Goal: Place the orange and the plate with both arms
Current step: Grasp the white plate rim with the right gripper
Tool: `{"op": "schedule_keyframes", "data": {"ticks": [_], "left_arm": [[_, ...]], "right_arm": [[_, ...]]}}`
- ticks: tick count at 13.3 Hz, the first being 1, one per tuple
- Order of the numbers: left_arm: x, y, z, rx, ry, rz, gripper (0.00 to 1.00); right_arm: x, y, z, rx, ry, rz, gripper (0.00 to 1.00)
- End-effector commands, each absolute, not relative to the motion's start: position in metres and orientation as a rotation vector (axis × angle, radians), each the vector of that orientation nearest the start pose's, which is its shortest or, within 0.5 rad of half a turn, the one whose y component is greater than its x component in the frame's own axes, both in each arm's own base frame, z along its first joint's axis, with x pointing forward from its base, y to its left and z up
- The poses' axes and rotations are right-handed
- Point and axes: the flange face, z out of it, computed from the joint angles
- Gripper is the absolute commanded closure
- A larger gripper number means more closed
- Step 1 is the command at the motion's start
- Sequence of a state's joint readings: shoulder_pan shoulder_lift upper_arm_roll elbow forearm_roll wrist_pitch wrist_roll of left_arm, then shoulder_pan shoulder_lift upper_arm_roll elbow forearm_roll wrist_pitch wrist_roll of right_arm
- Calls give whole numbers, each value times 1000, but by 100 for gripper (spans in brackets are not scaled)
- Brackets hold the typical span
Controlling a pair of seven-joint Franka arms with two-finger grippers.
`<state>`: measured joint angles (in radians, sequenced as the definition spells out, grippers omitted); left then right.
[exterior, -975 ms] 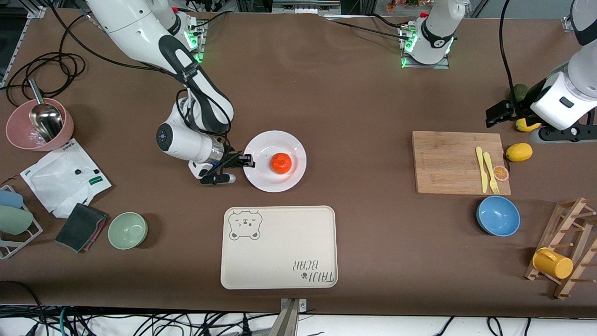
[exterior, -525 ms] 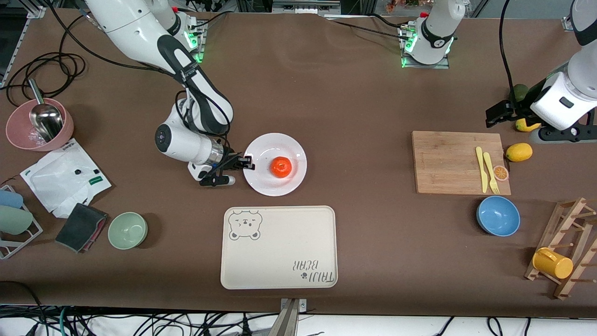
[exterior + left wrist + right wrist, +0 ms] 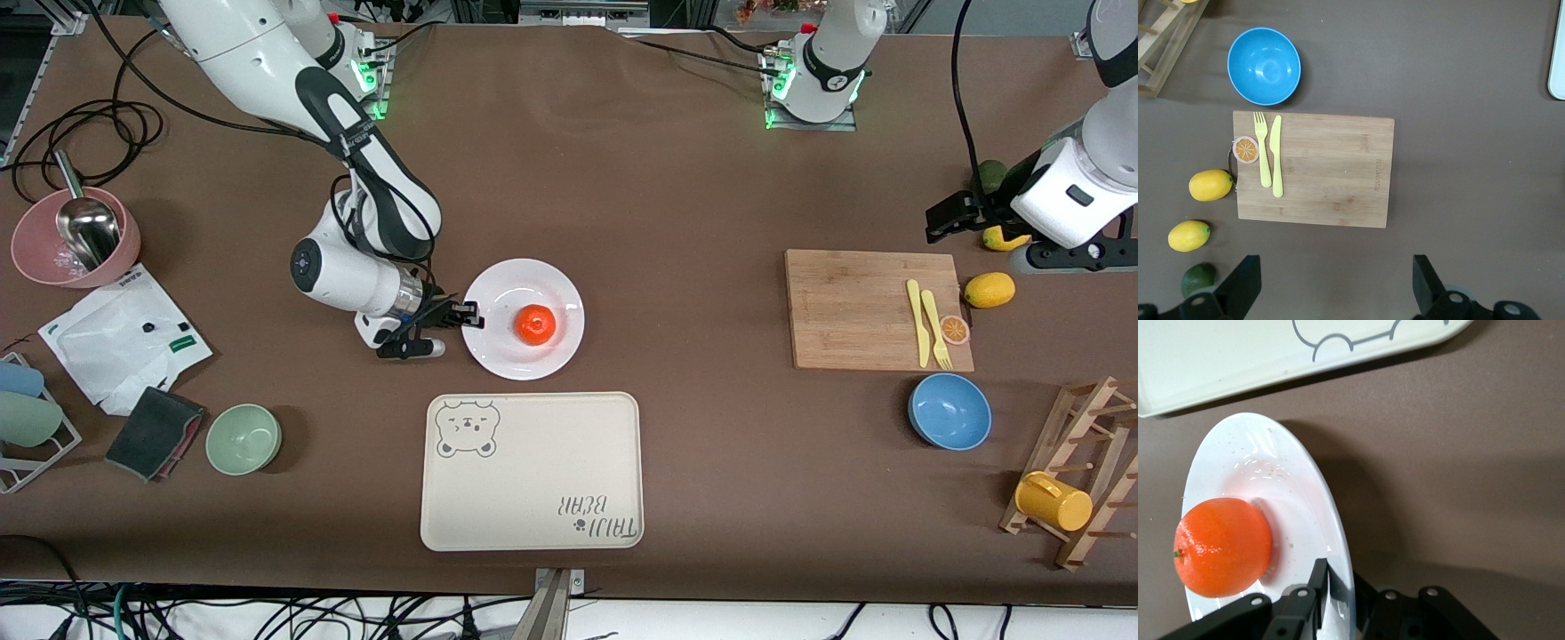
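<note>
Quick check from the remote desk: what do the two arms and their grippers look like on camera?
Both arms are glossy white with black joint bands; their bases glow green, with black cables trailing off. The right gripper has slim black fingers below a silver wrist ring. The left gripper has black fingers on a blocky white hand.

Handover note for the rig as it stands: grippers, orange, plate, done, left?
Right gripper: shut on the rim of the plate, at the edge toward the right arm's end of the table.
Left gripper: open, waiting above the table's left-arm end near the lemons, holding nothing.
Orange: sits on the plate.
Plate: farther from the front camera than the bear tray, not on it.
Done: orange on plate, plate gripped.
Left: probably move the plate onto the tray and release.
</note>
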<state>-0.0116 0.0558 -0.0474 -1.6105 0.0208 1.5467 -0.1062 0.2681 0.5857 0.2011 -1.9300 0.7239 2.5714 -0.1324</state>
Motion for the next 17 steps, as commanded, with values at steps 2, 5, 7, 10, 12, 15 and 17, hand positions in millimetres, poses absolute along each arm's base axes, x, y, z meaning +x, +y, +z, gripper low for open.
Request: {"op": "schedule_keyframes", "data": {"ticks": [2, 5, 7, 10, 12, 15, 17], "left_arm": [[567, -31, 579, -3128, -36, 187, 0], [567, -41, 581, -3127, -24, 177, 0], [570, -43, 574, -3122, -16, 195, 0], [570, -43, 577, -3120, -16, 185, 0], [570, -42, 575, -3117, -19, 192, 0], [571, -44, 574, -3117, -11, 192, 0], [571, -45, 572, -3116, -9, 197, 0]], "right_arm": [[577, 267, 194, -2614, 72, 35, 100], [577, 268, 196, -2612, 32, 21, 100], [572, 267, 191, -2616, -65, 12, 100], [569, 266, 187, -2614, -154, -1, 100], [569, 266, 188, -2611, -159, 3, 100], [566, 266, 186, -2542, -71, 46, 100], [568, 260, 186, -2435, 17, 67, 100]]}}
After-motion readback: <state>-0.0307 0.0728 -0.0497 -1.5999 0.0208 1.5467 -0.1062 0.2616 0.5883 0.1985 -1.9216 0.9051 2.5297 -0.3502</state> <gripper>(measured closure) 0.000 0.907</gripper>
